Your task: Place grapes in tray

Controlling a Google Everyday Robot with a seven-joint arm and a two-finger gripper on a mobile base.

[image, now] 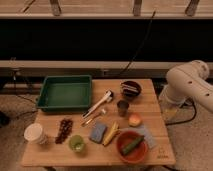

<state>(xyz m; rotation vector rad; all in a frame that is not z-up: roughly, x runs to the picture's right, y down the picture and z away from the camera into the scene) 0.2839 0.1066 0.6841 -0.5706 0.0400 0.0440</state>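
Note:
The grapes [64, 129], a small dark reddish-purple bunch, lie on the wooden table [150, 105] at the front left, beside a white paper cup [34, 133]. The dark green tray [65, 92] sits at the table's back left, with nothing in it that I can see. My white arm [189, 85] is folded at the right edge of the view, off the table's right side. The gripper itself is faintly in view.
White tongs [99, 103] lie in the middle. A dark bowl [130, 89], a small dark cup [122, 107], an orange fruit [134, 119], a blue sponge [98, 132], a banana [111, 134] and a red-orange bowl [141, 149] holding a green vegetable [131, 145] fill the right half; a green cup is at the front, left of the middle.

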